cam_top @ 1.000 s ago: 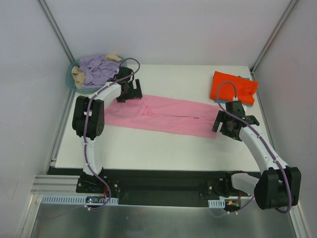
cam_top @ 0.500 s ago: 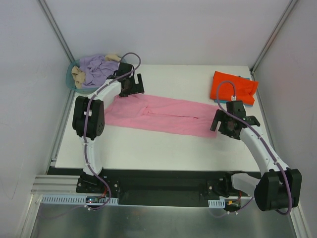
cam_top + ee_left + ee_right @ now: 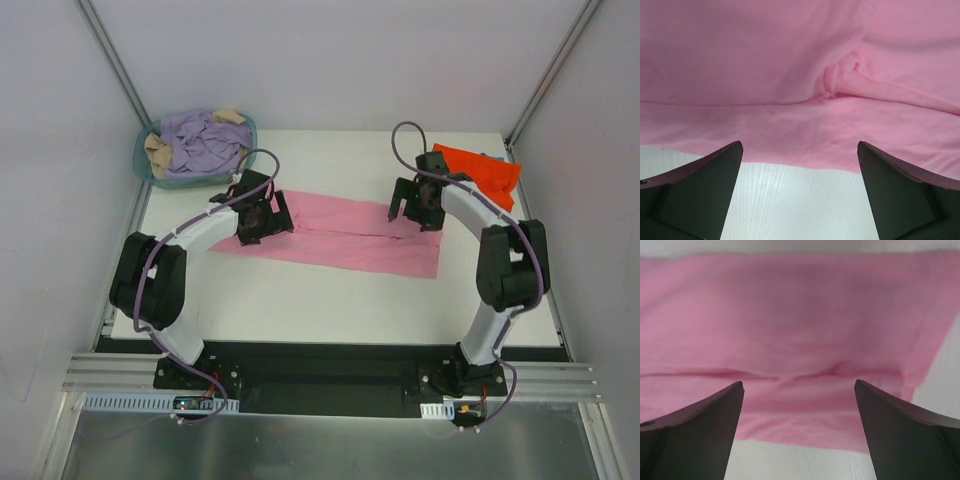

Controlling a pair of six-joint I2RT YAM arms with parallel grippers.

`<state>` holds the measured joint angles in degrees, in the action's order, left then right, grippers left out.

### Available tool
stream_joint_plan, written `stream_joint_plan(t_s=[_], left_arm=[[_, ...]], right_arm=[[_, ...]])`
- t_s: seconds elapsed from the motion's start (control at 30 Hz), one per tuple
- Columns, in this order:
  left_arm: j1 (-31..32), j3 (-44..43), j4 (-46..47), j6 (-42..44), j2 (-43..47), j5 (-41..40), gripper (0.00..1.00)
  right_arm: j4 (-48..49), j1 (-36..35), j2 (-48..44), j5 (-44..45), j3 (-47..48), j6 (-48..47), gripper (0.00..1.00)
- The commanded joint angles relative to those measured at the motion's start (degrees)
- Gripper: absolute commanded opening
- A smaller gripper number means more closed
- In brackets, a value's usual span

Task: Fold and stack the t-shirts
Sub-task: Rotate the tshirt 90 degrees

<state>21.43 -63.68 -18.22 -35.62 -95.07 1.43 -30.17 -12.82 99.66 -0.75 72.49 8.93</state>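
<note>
The light pink t-shirt [image 3: 340, 232] lies folded into a long strip across the middle of the white table [image 3: 300, 295]. It fills the left wrist view [image 3: 790, 75] and the right wrist view [image 3: 790, 320]. My left gripper [image 3: 262, 216] is open and empty over the strip's left end. My right gripper [image 3: 415, 205] is open and empty over its far right edge. The orange-red t-shirt [image 3: 485, 170] lies folded at the back right corner, on top of the teal-blue one, of which only a sliver shows.
A round teal basket [image 3: 150, 170] with lilac and beige clothes stands at the back left corner. White walls close in the table on three sides. My two arm bases sit at the near edge.
My left gripper moved toward the near edge over the shirt's left end. My right arm swung from the near right edge to the far side of the shirt, beside the orange-red shirt.
</note>
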Motion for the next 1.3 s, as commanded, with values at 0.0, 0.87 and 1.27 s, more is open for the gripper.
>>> stream_joint_plan(t_s=[0.0, 0.87, 1.27], left_arm=[[-0.60, 1.37, 2.31, -2.88, -0.38, -5.21, 0.99], [4.15, -47.91, -0.32, 0.11, -42.99, 11.13, 0.99], [1.07, -57.26, -3.58, -5.87, -47.06, 14.83, 0.99]], right_arm=[[-0.67, -1.50, 10.63, -2.14, 9.85, 0.74, 0.97], [5.30, -43.75, -19.69, -4.53, -31.37, 21.31, 0.97], [5.21, -50.72, -12.11, -1.62, -16.50, 14.81, 0.97]])
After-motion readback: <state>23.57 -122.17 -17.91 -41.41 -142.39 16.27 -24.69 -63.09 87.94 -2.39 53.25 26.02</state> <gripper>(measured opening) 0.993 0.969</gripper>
